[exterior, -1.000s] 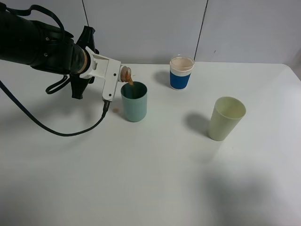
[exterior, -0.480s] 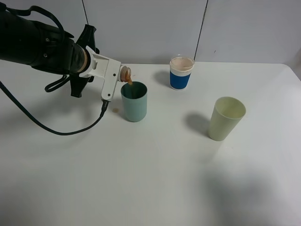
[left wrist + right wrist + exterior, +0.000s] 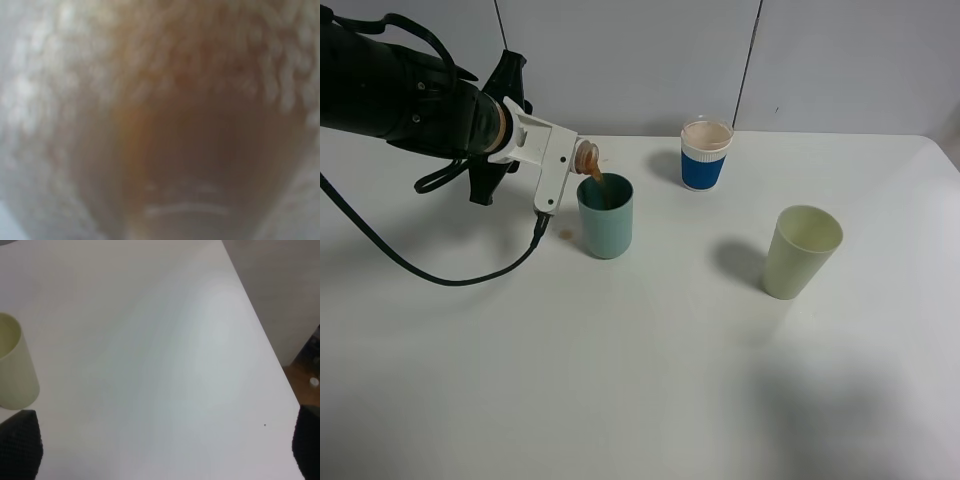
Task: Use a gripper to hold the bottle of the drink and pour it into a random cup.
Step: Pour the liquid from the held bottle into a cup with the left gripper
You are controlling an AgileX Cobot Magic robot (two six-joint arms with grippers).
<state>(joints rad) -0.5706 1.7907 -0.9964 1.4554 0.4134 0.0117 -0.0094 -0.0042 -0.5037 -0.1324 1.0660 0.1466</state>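
Observation:
My left gripper (image 3: 560,165), white and boxy on a black sleeved arm, is shut on the bottle (image 3: 586,157) and holds it tipped over with its neck above the teal-green cup (image 3: 605,225). A thin stream of brown drink (image 3: 597,180) runs from the neck into the cup. The left wrist view is filled by the blurred bottle with brown drink (image 3: 200,150) inside. My right gripper (image 3: 162,450) is open and empty over the right part of the table; only its dark fingertips (image 3: 20,445) show, and it is out of the exterior high view.
A blue-banded white cup (image 3: 705,153) stands at the back centre. A pale yellow-green cup (image 3: 802,250) stands to the right and also shows in the right wrist view (image 3: 15,365). A small brown drop (image 3: 565,234) lies left of the teal cup. The table's right edge (image 3: 265,340) is near.
The pouring goes on. The left arm and bottle have hardly moved; the cups stand as before.

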